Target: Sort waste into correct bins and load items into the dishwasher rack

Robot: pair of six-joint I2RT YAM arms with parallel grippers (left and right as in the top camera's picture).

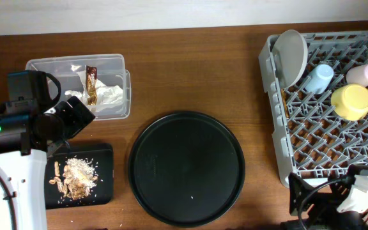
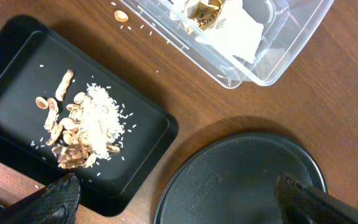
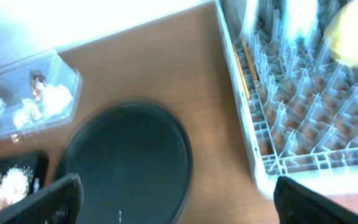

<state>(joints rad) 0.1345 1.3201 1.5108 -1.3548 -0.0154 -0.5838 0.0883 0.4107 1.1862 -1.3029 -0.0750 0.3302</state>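
Left jaws and right jaws both gape wide, nothing in either. My left side hovers by the left edge of the surface. Below it the black tray (image 1: 104,153) carries the food scraps (image 1: 75,176), and beyond it the clear tub (image 1: 43,64) holds the napkin (image 1: 110,96) and wrapper (image 1: 92,83). At the right edge, the rack (image 1: 270,134) holds the plate (image 1: 291,54), blue cup (image 1: 317,78), pink cup (image 1: 364,73) and yellow bowl (image 1: 352,101). The chopsticks (image 3: 246,65) lie inside along its left wall, nearest my right jaws. I'd judge something's left to lift.
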